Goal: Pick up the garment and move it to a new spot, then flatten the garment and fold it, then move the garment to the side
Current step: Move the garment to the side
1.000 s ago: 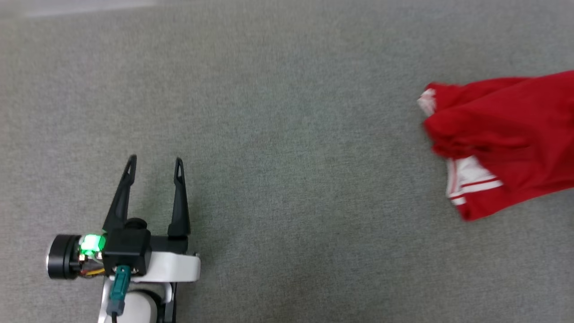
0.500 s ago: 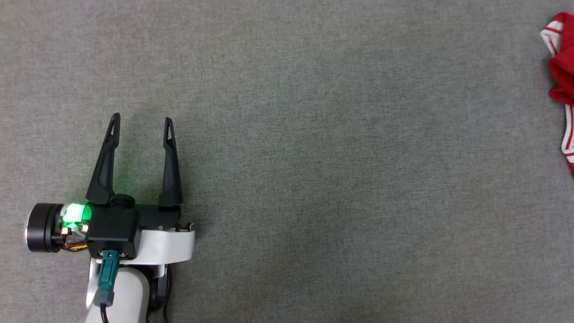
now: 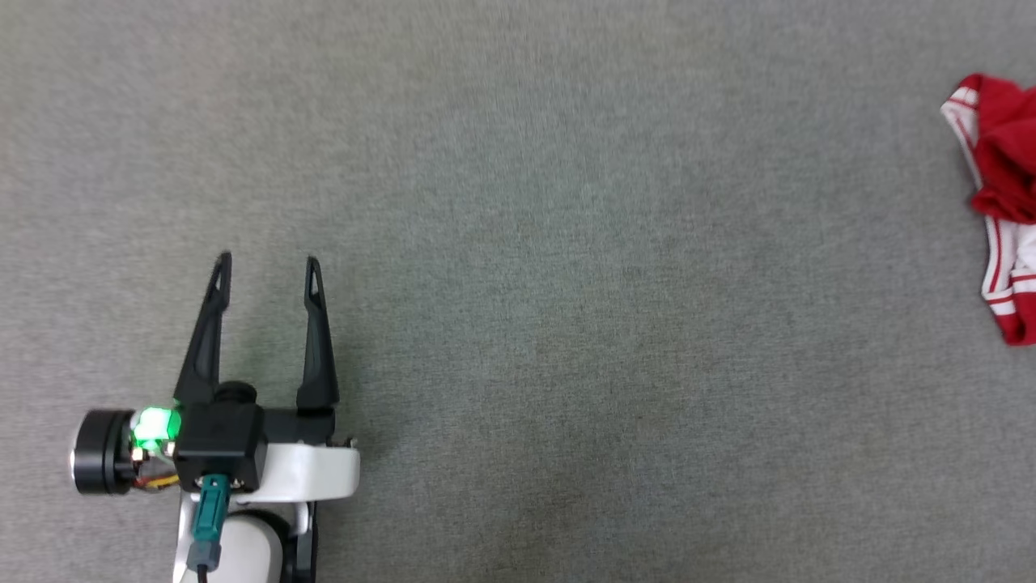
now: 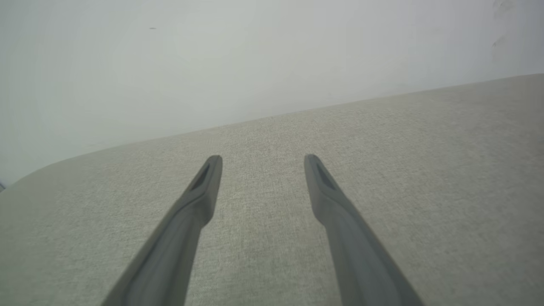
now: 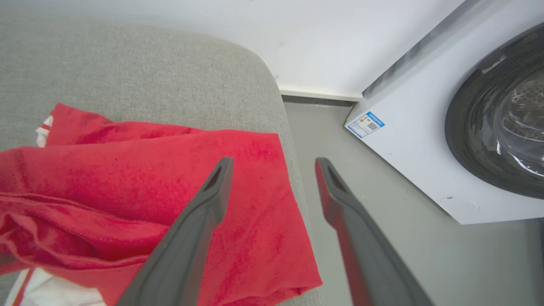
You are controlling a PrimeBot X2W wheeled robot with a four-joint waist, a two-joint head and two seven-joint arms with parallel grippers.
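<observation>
Grey fabric surface (image 3: 566,243) spans the head view, bare across the middle.

Head view: garment (image 3: 999,162) lies crumpled at the far right, cut off by the picture border. Red cloth w/ white striped trim showing; lettering not visible. Left gripper (image 3: 267,259) is well apart from garment, fingers spread, nothing between them.

Left wrist view: left gripper's fingers are spread over bare surface, w/ a pale wall (image 4: 212,63) beyond. No contact w/ anything.

Right wrist view: right gripper (image 5: 274,160) is spread and empty, just above garment's outer edge. One finger is over red cloth, the other past garment, over the floor (image 5: 340,140). Contact w/ cloth: cannot tell. Garment reaches the surface's rounded edge on this side; slight overhang possible, not confirmed. A washing machine (image 5: 425,148) stands on the floor beyond garment, door window showing.

Risks, as judged:
- Garment sits at the drop-off. A push or a weak pinch could tip it onto the floor.
- Cloth is bunched in several layers. Closing here may catch one loose fold only, so the rest trails or slips on lift.
- Outer finger hangs clear of the surface. A low descent could strike the edge.
- Head view covers approx. a sliver of garment, so the grasp is poorly checked from above.
</observation>
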